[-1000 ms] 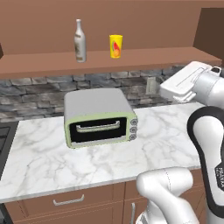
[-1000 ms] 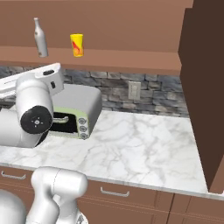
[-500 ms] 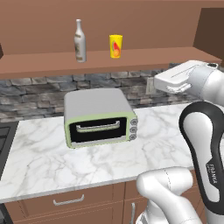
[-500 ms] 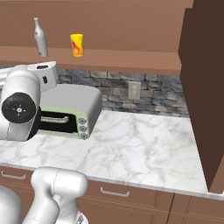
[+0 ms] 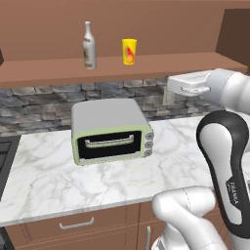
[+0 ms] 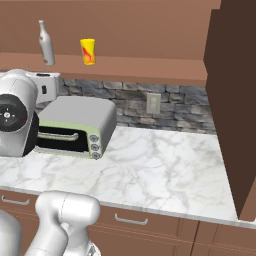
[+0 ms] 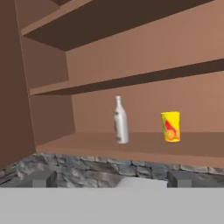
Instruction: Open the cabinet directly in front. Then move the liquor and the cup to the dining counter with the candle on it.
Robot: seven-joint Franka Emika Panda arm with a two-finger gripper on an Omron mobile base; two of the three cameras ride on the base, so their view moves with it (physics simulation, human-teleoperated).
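With its doors swung wide, the brown wooden cabinet (image 7: 131, 65) shows a bare interior with two inner shelves above its floor board. On that floor board stand one liquor bottle (image 5: 88, 45), slim and greyish-beige with a long narrow neck and a pale label, and one cup (image 5: 129, 51), a yellow tapered tumbler with a red-orange mark on its side. Both stand upright and apart, the bottle taller and to the left of the cup in all three views.

At the right of the left base view the gripper (image 5: 179, 84) hangs below the cabinet's floor board, off to the right of the cup and touching nothing. In the hand view its two dark finger tips (image 7: 43, 178) sit far apart with nothing between them.

Below, on the white marble counter (image 5: 171, 166), one pale-green toaster oven (image 5: 110, 131) rests against the stone backsplash (image 6: 180, 107).
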